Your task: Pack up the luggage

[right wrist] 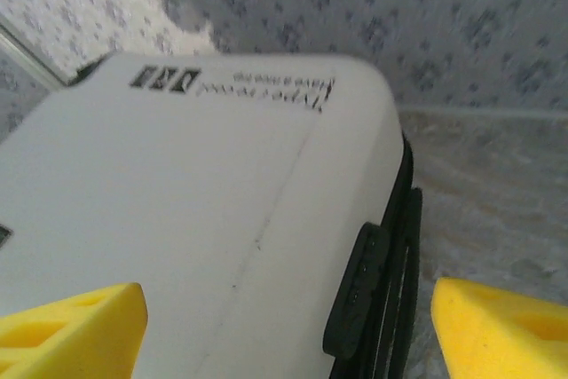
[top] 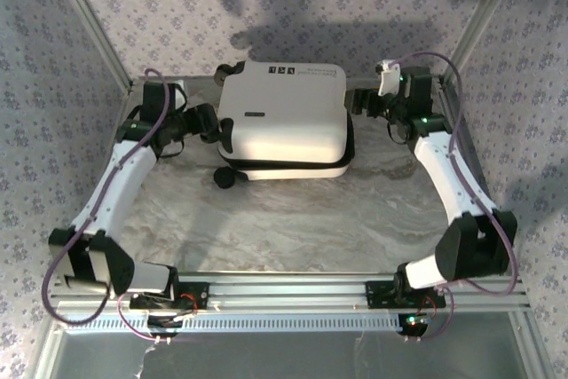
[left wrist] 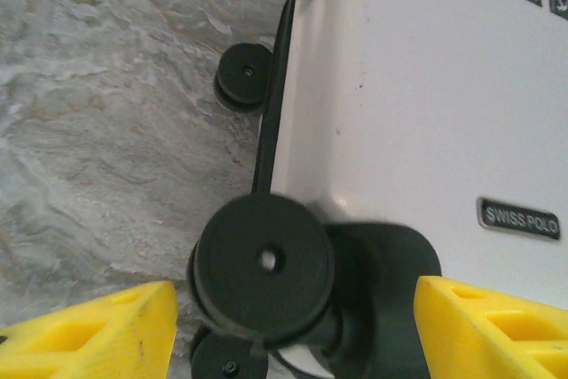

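Note:
The luggage (top: 282, 117) is a small white hard-shell suitcase lying flat and closed at the back middle of the table. My left gripper (top: 216, 127) is at its left end, by the black wheels. In the left wrist view the left gripper (left wrist: 293, 312) is open, its yellow fingers (left wrist: 98, 330) standing either side of one black wheel (left wrist: 264, 264) with gaps on both sides. My right gripper (top: 361, 100) is at the suitcase's right end. It is open (right wrist: 288, 312), straddling the white shell (right wrist: 195, 201) and its black side handle (right wrist: 359, 290), holding nothing.
The marble-patterned tabletop (top: 293, 219) stretches in front of the suitcase. Patterned walls and metal frame posts (top: 89, 19) close in the back and sides. A metal rail (top: 284, 295) with both arm bases runs along the near edge. A lower wheel (top: 226, 177) sticks out at the suitcase's front left.

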### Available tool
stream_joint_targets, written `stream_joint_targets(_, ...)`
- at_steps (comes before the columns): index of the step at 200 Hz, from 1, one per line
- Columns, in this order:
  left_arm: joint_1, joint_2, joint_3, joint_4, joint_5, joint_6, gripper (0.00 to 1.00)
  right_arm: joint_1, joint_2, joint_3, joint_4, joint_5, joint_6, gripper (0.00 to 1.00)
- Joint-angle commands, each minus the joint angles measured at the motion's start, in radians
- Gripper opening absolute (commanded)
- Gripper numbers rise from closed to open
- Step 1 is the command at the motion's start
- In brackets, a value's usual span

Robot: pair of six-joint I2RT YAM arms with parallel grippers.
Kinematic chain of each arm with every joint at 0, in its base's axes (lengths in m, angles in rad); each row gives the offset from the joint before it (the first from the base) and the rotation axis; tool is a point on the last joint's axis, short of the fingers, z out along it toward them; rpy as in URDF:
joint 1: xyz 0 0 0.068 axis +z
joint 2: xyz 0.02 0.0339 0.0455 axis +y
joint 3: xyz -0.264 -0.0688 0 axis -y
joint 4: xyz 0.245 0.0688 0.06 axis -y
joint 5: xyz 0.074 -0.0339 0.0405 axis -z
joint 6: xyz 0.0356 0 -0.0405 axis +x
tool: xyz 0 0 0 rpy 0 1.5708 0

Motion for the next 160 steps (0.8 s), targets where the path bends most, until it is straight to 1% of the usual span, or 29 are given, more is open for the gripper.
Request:
stream_joint_targets(1,0.039,0.076,0.097,0.051,0.172,0.048,0.71,-0.008,0.077,0.064,-0.049,-0.106,0.090,0.88)
stream_joint_targets(9,0.048,0.113,0.128,0.051,0.202,0.054,0.70,-0.008,0.108,0.081,-0.049,-0.121,0.100,0.89)
stream_joint_targets(33,0.050,0.210,0.206,0.041,0.232,0.072,0.69,-0.008,0.194,0.134,-0.056,-0.128,0.121,0.91)
stream_joint_targets(53,0.049,0.273,0.242,0.043,0.269,0.072,0.68,-0.008,0.253,0.178,-0.059,-0.127,0.121,0.91)
stream_joint_targets(73,0.047,0.320,0.256,0.051,0.297,0.066,0.67,-0.010,0.321,0.257,-0.090,-0.133,0.112,0.92)
stream_joint_targets(116,0.040,0.390,0.285,0.063,0.355,0.076,0.66,-0.013,0.438,0.417,-0.168,-0.132,0.097,0.92)
stream_joint_targets(138,0.022,0.391,0.279,0.070,0.375,0.078,0.66,-0.013,0.490,0.481,-0.212,-0.136,0.082,0.92)
stream_joint_targets(160,-0.009,0.374,0.255,0.079,0.381,0.078,0.66,-0.013,0.544,0.551,-0.260,-0.170,0.060,0.91)
